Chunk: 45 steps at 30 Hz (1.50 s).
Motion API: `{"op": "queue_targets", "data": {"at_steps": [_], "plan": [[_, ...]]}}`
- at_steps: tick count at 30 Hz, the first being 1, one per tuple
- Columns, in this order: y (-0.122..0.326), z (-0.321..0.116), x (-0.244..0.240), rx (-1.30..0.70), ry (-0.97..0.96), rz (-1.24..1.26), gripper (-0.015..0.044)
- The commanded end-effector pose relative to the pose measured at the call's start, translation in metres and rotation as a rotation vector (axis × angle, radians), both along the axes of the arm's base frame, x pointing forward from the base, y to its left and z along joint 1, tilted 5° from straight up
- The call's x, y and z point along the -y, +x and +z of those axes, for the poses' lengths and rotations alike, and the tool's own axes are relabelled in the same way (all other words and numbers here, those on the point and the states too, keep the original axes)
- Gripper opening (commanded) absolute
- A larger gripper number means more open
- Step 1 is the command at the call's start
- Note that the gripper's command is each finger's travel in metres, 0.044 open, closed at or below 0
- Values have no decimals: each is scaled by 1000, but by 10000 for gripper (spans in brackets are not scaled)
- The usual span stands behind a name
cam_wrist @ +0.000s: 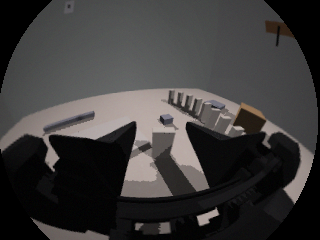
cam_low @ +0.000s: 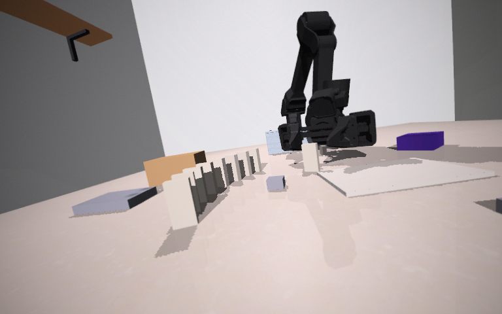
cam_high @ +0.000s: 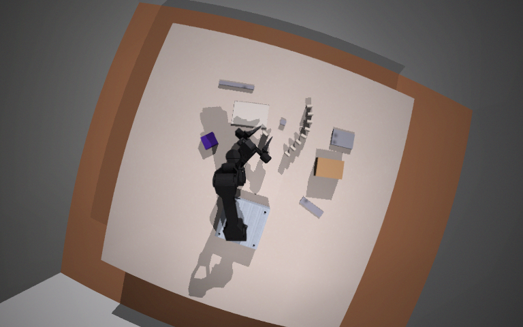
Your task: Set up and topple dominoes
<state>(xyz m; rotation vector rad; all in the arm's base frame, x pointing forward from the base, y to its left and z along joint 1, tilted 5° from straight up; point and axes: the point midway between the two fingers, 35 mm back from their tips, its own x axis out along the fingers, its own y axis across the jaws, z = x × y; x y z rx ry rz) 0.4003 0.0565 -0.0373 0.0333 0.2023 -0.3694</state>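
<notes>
Base plate [cam_high: 260,227] [cam_low: 272,142]: lying toward the bottom edge of the tabletop [cam_high: 346,238] [cam_low: 259,266] [cam_wrist: 150,100] in the top view, carrying the arm;
Hand [cam_high: 265,131] [cam_low: 310,144] [cam_wrist: 162,124]: reaching from the base toward the top edge; its fingers are standing well apart, short of fully open, and gripping nothing, probably to leave room around the domino
Loose domino [cam_high: 265,133] [cam_low: 310,157] [cam_wrist: 163,142]: standing upright between the spread fingertips, beside the white slab's corner, apart from the row; this is likely an interim spot, for regrasping before placement;
White slab [cam_high: 250,110] [cam_low: 399,181] [cam_wrist: 112,127]: lying flat just beyond the hand, toward the top edge;
Small grey block [cam_high: 282,121] [cam_low: 275,183] [cam_wrist: 166,119]: sitting between slab and row, a thing to be steering around;
Domino row [cam_high: 303,136] [cam_low: 181,203] [cam_wrist: 206,112]: curving upright between the tabletop's middle and right edge; its close spacing is presumably letting each domino strike the next, so the missing ones are needing matching gaps;
Orange block [cam_high: 329,167] [cam_low: 170,168] [cam_wrist: 248,119]: resting beyond the row, nearer the right edge, apart from the dominoes.
</notes>
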Motion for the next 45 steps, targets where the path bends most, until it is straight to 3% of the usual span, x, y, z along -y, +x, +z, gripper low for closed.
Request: {"op": "queue_targets", "data": {"at_steps": [1, 3, 7, 13, 23, 34, 45], "plan": [[1, 0, 0, 6, 5, -8, 396], [1, 0, 0, 6, 5, -8, 440], [2, 6, 0, 5, 5, -7, 440], [4, 49, 1, 1, 0, 0, 440], [12, 46, 0, -26, 2, 6, 440], [84, 25, 15, -367, 125, 4, 440], [86, 26, 12, -866, 277, 51, 440]]}}
